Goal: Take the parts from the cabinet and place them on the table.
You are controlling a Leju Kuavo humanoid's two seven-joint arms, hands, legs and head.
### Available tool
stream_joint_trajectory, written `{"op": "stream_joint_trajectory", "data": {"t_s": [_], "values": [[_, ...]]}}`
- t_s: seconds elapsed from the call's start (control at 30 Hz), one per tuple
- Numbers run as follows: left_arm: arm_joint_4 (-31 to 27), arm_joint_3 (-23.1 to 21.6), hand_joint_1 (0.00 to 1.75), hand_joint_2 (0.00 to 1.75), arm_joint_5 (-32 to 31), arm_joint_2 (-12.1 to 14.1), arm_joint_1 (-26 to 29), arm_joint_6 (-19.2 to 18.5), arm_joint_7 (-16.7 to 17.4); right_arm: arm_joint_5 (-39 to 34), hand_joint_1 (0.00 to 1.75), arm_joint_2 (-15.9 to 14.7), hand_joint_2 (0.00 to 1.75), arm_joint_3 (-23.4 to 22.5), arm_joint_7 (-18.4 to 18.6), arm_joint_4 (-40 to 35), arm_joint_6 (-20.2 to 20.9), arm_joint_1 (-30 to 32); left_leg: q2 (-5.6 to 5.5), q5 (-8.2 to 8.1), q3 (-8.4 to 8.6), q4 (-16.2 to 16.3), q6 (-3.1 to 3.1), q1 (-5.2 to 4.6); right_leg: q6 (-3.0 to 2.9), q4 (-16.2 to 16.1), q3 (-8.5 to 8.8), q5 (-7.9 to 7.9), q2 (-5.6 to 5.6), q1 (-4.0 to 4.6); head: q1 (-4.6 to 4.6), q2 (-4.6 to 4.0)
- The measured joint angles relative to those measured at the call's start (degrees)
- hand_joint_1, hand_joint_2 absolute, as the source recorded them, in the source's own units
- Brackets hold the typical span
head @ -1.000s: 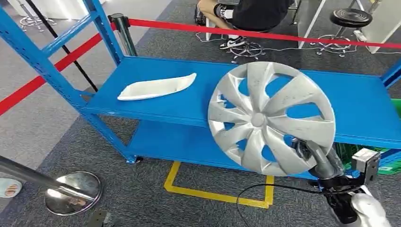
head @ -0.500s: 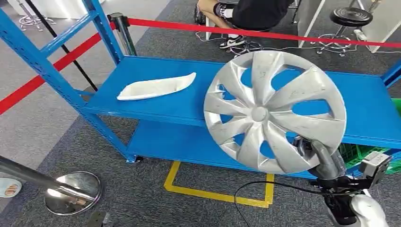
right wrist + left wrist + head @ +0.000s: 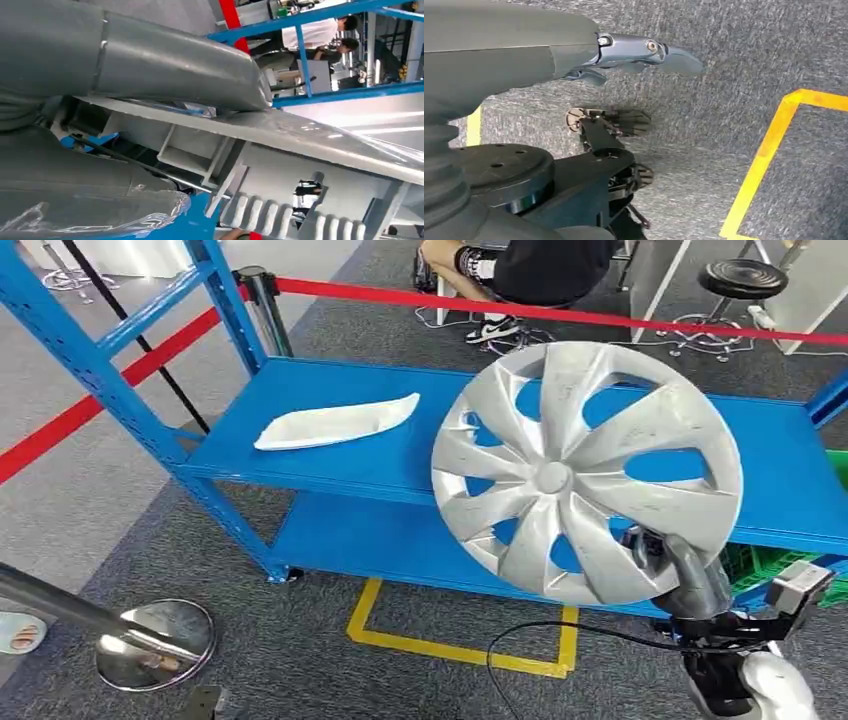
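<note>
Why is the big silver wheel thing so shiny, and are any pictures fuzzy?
In the right wrist view, white glare streaks run along the hubcap where the right hand grips it, and the people behind look soft. In the head view the hubcap is sharp and evenly lit; the chrome post base mirrors light. In the left wrist view the left hand is sharp, the carpet slightly blurred.

Head view: high on body, facing forward and down over blue rack (image 3: pixel 330 465) and carpet with yellow floor tape (image 3: pixel 455 650). Left wrist view: close behind left hand (image 3: pixel 639 52), facing down at carpet; shares yellow floor tape with head view, probably same marking. Right wrist view: very close behind right hand (image 3: pixel 165 65), against hubcap (image 3: pixel 320 137) underside; shares hubcap and blue rack with head view.
</note>
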Motion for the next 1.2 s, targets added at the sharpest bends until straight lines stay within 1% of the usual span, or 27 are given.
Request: {"op": "stream_joint_trajectory", "data": {"t_s": [0.07, 0.1, 0.13, 0.2, 0.27, 0.33, 0.4, 0.43, 0.47, 0.5, 0.53, 0.6, 0.63, 0.67, 0.7, 0.77, 0.8, 0.83, 0.9, 0.93, 0.97, 1.03, 1.07, 1.1, 1.13, 1.17, 1.2], "values": [[0.0, 0.1, 0.00, 1.75, 0.0, 0.0, 0.0, 0.0, 0.0, 0.0, 1.75, 0.0, 0.00, -0.1, 0.0, 0.0, 0.0, -0.1, -0.12, -0.64, -0.30, 1.1, -1.12, 0.76, 1.15, -9.1, 5.20, 4.37, -0.28, -0.73, 0.00, 0.00], [0.0, 0.2, 0.00, 1.75, 0.0, 0.1, 0.0, 0.0, 0.0, 0.0, 1.75, 0.0, 0.00, -0.1, 0.0, 0.0, 0.0, -0.3, -0.17, -1.14, -0.71, 2.1, -1.89, 0.76, 2.33, -12.4, 7.14, 3.39, -0.37, -0.89, 0.13, 0.00], [0.0, 0.2, 0.00, 1.75, 0.0, 0.2, -0.1, 0.0, 0.0, 0.0, 1.75, 0.2, 0.00, 0.0, 0.0, 0.0, 0.0, -0.4, -0.24, -1.49, -1.53, 2.9, -2.49, 0.60, 1.24, -12.1, 7.60, 3.38, 0.22, -0.43, 0.81, 0.00], [0.0, 0.2, 0.00, 1.75, 0.0, 0.3, -0.1, 0.0, 0.0, 0.0, 1.75, 0.2, 0.00, -0.1, -0.1, 0.0, -0.1, -0.3, -0.42, -1.45, -1.93, 3.8, -2.78, 0.43, -0.44, -11.5, 6.61, 2.78, 0.36, -0.66, 0.39, 0.00], [0.0, 0.2, 0.00, 1.75, 0.0, 0.3, 0.0, 0.0, 0.0, 0.0, 1.75, 0.3, 0.00, -0.1, -0.2, 0.0, -0.2, -0.2, -0.40, -1.47, -2.67, 3.9, -3.40, 0.59, -1.11, -10.9, 5.46, 3.03, 0.27, -0.70, 0.24, 0.02], [0.0, 0.3, 0.00, 1.75, 0.0, 0.3, -0.1, 0.0, 0.0, 0.0, 1.75, 0.3, 0.00, -0.3, -0.2, 0.0, -0.2, -0.4, -0.15, -5.11, -4.49, 7.5, -3.69, 0.62, -2.38, -11.1, 4.75, 3.59, 0.26, -0.53, -0.09, 0.02], [0.0, 0.4, 0.00, 1.75, 0.0, 0.3, -0.2, 0.0, 0.0, 0.0, 1.75, 0.3, 0.00, -0.4, -0.2, 0.0, -0.3, -0.4, -0.15, -9.88, -7.93, 15.9, -3.66, 0.56, -2.99, -11.1, 4.07, 4.16, 0.09, -0.17, -0.15, 0.00], [0.0, 0.5, 0.00, 1.75, 0.0, 0.3, -0.2, 0.0, 0.0, 0.0, 1.75, 0.3, 0.00, -0.4, -0.2, 0.0, -0.3, -0.4, -0.15, -11.44, -9.46, 19.9, -3.46, 0.52, -3.22, -11.1, 3.68, 4.43, 0.02, 0.12, -0.20, 0.00], [0.0, 0.6, 0.00, 1.75, 0.0, 0.3, -0.2, 0.0, 0.0, 0.1, 1.75, 0.3, 0.00, -0.4, -0.2, 0.0, -0.4, -0.4, -0.15, -11.51, -9.81, 21.3, -3.18, 0.39, -3.34, -11.1, 3.34, 4.73, 0.00, 0.39, -0.13, 0.00], [0.0, 0.6, 0.00, 1.75, 0.0, 0.3, -0.2, 0.0, 0.1, 0.2, 1.75, 0.3, 0.00, -0.4, -0.2, 0.0, -0.4, -0.4, -0.15, -10.47, -9.14, 20.5, -2.71, 0.18, -3.40, -11.1, 2.96, 5.04, -0.01, 0.66, -0.17, 0.00], [0.0, 0.6, 0.00, 1.75, -0.1, 0.3, -0.3, 0.0, 0.1, 0.3, 1.75, 0.3, 0.00, -0.4, -0.3, 0.0, -0.5, -0.5, -0.16, -8.38, -7.30, 17.5, -2.06, -0.12, -3.45, -11.2, 2.54, 5.46, 0.02, 0.98, -0.17, 0.00], [0.0, 0.6, 0.00, 1.75, -0.2, 0.3, -0.4, 0.0, 0.1, 1.4, 1.75, 0.3, 0.00, -0.5, -0.9, 0.0, -0.7, -0.8, -0.17, -5.01, -1.79, 8.7, -0.43, -1.05, -3.41, -11.2, 1.80, 6.31, 0.14, 1.26, -0.15, 0.00], [0.0, 0.6, 0.00, 1.75, -0.2, 0.3, -0.6, 0.1, 0.1, 1.7, 1.75, 0.3, 0.00, -0.5, -1.2, 0.0, -0.7, -0.9, -0.09, -5.23, 0.53, 5.2, 0.15, -1.69, -3.25, -11.2, 1.48, 6.67, 0.14, 1.48, -0.11, 0.00], [0.0, 0.6, 0.00, 1.75, -0.2, 0.3, -0.7, 0.2, 0.1, 1.8, 1.75, 0.3, 0.00, -0.6, -1.5, 0.0, -0.8, -1.0, 0.26, -4.59, 0.48, 4.4, -0.57, -1.58, -3.13, -11.5, 1.29, 7.32, -0.01, 1.50, -0.02, 0.02], [0.0, 0.6, 0.00, 1.75, -0.3, 0.3, -0.7, 0.2, 0.0, 1.9, 1.75, 0.3, 0.00, -0.6, -1.6, 0.0, -0.9, -1.0, 0.20, -4.19, 0.06, 3.8, -0.68, -1.82, -2.93, -11.8, 1.27, 7.93, -0.04, 1.33, -0.06, 0.00], [0.0, 0.7, 0.00, 1.75, -0.3, 0.3, -0.5, 0.2, 0.0, 2.0, 1.75, 0.3, 0.00, -0.6, -1.6, 0.0, -0.9, -1.0, 0.24, -2.80, -0.48, 3.1, -0.11, -1.99, -2.10, -12.9, 1.15, 9.41, -0.06, 1.10, -0.13, 0.00], [0.0, 0.7, 0.00, 1.75, -0.3, 0.2, -0.4, 0.2, 0.0, 2.0, 1.75, 0.4, 0.00, -0.6, -1.6, 0.0, -0.9, -0.8, 0.34, -1.86, -0.67, 2.6, 0.15, -1.61, -1.87, -12.7, 0.80, 8.59, -0.08, 1.02, -0.24, 0.00], [0.0, 0.7, 0.00, 1.75, -0.3, 0.3, -0.5, 0.2, 0.0, 2.0, 1.75, 0.4, 0.00, -0.6, -1.6, 0.0, -0.9, -0.8, 0.36, -1.33, -1.26, 2.6, 0.59, -1.60, -1.75, -11.4, -0.03, 5.94, -0.10, 1.09, -0.06, 0.00], [0.0, 0.7, 0.00, 1.75, -0.2, 0.3, -0.5, 0.3, 0.0, 2.1, 1.75, 0.4, 0.00, -0.6, -1.6, 0.0, -0.9, -0.9, 0.34, -0.25, -2.43, 2.6, 0.92, -1.57, -1.44, -3.4, -1.69, -0.91, -0.09, 1.01, -0.11, 0.00], [0.0, 0.7, 0.00, 1.75, -0.3, 0.3, -0.5, 0.3, 0.0, 2.2, 1.75, 0.4, 0.00, -0.6, -1.6, 0.0, -0.9, -1.0, 0.34, 0.38, -3.19, 2.6, 0.93, -1.58, -1.27, 1.1, -2.47, -3.17, -0.09, 1.04, -0.11, 0.00], [0.0, 0.7, 0.00, 1.75, -0.3, 0.3, -0.5, 0.3, 0.0, 2.4, 1.75, 0.4, 0.00, -0.6, -1.7, 0.0, -0.9, -1.0, 0.34, 0.93, -3.80, 2.6, 0.90, -1.58, -1.13, 3.5, -2.52, -3.47, -0.09, 1.03, -0.02, 0.00], [0.0, 0.7, 0.00, 1.75, -0.3, 0.2, -0.5, 0.3, 0.0, 2.8, 1.75, 0.4, 0.00, -0.6, -1.9, 0.0, -0.9, -1.0, 0.36, 2.06, -5.33, 2.7, 0.61, -1.50, -0.95, 2.5, 0.25, -0.33, -0.13, 0.97, -0.04, 0.00], [0.0, 0.7, 0.00, 1.75, -0.3, 0.2, -0.5, 0.3, 0.0, 3.0, 1.75, 0.4, 0.00, -0.6, -2.1, 0.0, -0.9, -1.1, 0.36, 2.62, -6.13, 2.8, 0.40, -1.40, -0.88, -1.1, 3.27, 1.62, -0.13, 0.91, -0.11, 0.00], [0.0, 0.7, 0.00, 1.75, -0.3, 0.2, -0.5, 0.3, 0.0, 3.2, 1.75, 0.4, 0.00, -0.6, -2.1, 0.0, -0.9, -1.3, 0.33, 3.11, -6.84, 3.1, 0.11, -1.30, -0.66, -6.2, 7.20, 2.34, -0.17, 0.82, -0.07, 0.00], [0.0, 0.8, 0.00, 1.75, -0.4, 0.2, -0.5, 0.4, 0.0, 3.7, 1.75, 0.4, 0.00, -0.6, -2.2, 0.0, -1.0, -1.7, 0.29, 3.50, -7.48, 3.4, -0.29, -1.40, -0.49, -11.4, 10.42, -0.28, -0.17, 0.84, -0.02, 0.00], [0.0, 0.8, 0.00, 1.75, -0.4, 0.2, -0.5, 0.7, 0.1, 4.1, 1.75, 0.4, 0.00, -0.5, -2.3, 0.0, -1.0, -2.0, 0.30, 3.74, -7.83, 3.9, -0.47, -1.59, -1.19, -13.9, 12.10, -0.78, 0.21, 1.07, -0.21, 0.00], [0.0, 0.8, 0.00, 1.75, -0.5, 0.2, -0.5, 0.9, 0.2, 4.4, 1.75, 0.4, 0.00, -0.5, -2.6, 0.1, -1.0, -2.1, 0.26, 4.29, -7.75, 3.8, -0.71, -1.60, -1.40, -13.4, 11.31, -0.53, 0.02, 1.06, -0.24, 0.00]]}}
